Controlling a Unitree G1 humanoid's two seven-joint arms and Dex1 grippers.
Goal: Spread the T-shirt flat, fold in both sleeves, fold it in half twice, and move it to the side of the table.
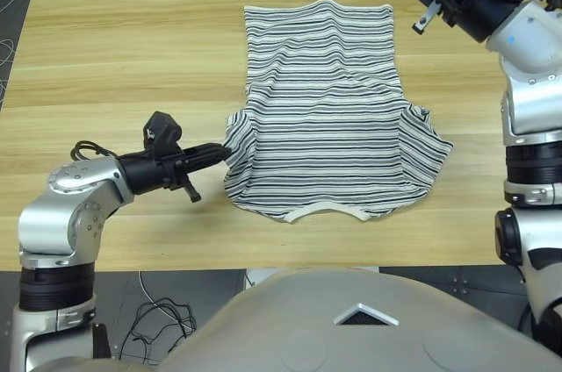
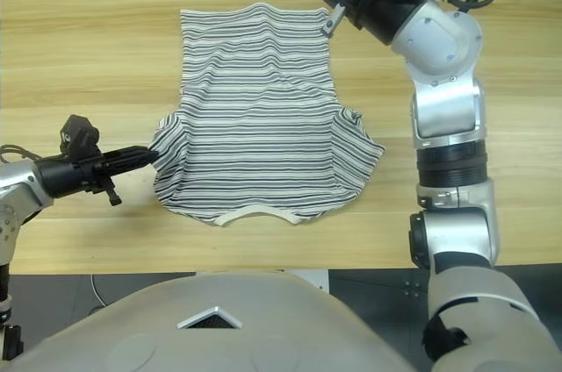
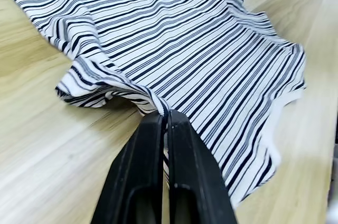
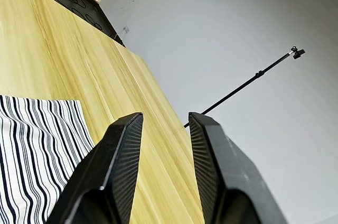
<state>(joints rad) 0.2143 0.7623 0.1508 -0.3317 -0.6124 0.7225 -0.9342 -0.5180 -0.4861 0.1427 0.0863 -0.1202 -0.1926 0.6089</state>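
A: Black-and-white shirt (image 1: 325, 100); where?
B: Mid-table (image 1: 114, 56), collar nearest the robot.
A: And the left gripper (image 3: 165, 115)?
B: Pinched tight on the sleeve (image 1: 239, 133) edge.
A: And the right gripper (image 4: 165, 115)?
B: Fingers parted, holding nothing; raised by the shirt's far right corner.

1. A light wooden table (image 1: 132, 56) with visible grain spans the scene.
2. Dark floor (image 1: 10, 3) borders it, with cables (image 1: 167, 311) lying below the near edge.
3. A plain white wall (image 4: 253, 23) stands behind a thin black pole (image 4: 237, 89).
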